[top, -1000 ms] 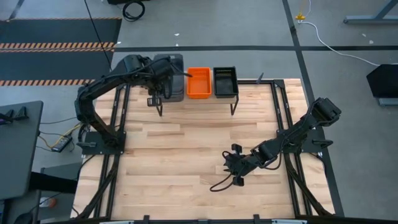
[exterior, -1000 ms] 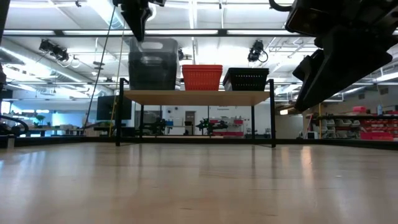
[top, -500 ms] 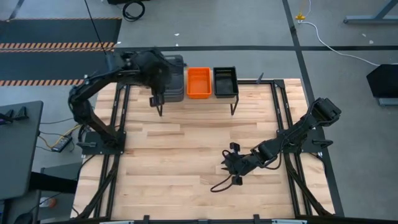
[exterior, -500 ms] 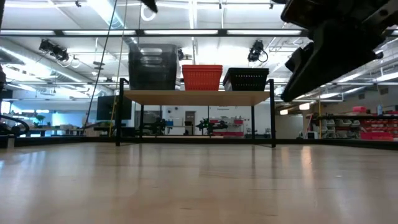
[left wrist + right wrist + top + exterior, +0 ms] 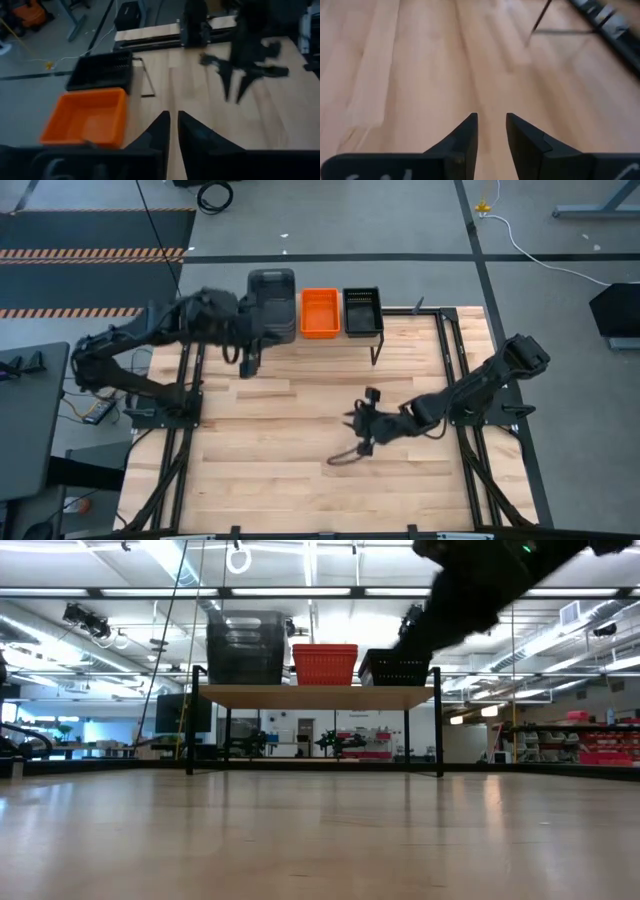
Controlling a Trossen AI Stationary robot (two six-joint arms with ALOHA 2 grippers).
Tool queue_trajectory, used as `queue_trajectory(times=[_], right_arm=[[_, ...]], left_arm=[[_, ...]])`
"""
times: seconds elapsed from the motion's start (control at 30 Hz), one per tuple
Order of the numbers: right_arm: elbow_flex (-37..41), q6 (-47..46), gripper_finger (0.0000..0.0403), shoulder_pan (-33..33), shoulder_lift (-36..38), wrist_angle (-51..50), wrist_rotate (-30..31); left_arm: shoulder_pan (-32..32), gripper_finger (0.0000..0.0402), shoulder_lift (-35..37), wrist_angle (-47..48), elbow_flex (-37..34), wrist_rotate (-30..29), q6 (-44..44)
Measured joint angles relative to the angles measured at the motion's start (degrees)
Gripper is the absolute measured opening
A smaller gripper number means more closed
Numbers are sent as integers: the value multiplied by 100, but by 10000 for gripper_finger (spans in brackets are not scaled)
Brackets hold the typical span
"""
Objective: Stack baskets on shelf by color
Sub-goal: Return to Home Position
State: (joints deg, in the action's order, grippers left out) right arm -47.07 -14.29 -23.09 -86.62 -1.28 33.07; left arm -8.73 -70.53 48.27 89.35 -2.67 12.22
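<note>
Three basket stacks, grey (image 5: 271,298), orange (image 5: 320,313) and black (image 5: 362,310), fill the shelf (image 5: 315,695) at twelve o'clock. Both grippers, left (image 5: 248,362) and right (image 5: 361,424), show narrowly parted, empty jaws. A careless left-arm swing could topple the tall grey stack.

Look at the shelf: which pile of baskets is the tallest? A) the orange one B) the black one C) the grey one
C: seen from the low view, the grey pile rises well above the orange baskets and the black baskets beside it on the shelf.
</note>
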Motion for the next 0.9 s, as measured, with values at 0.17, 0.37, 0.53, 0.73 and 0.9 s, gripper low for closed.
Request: queue_trajectory(times=[0.17,0.37,0.53,0.73,0.9], right_arm=[[-90,377,81,372,580,-72,-8],[-56,250,21,824,1626,-1223,-172],[408,31,13,903,2602,-1703,-388],[1587,-539,7,885,3971,-1635,-485],[2813,-681,10,885,5190,-791,-482]], left_arm=[[218,25,948,-989,-1647,-9,-305],[534,7,2165,-1836,-3130,-58,-538],[819,4,3276,-2483,-4276,-255,-794],[1089,4,4330,-2826,-5199,-304,-920],[1152,4,4750,-2847,-5684,-484,-964]])
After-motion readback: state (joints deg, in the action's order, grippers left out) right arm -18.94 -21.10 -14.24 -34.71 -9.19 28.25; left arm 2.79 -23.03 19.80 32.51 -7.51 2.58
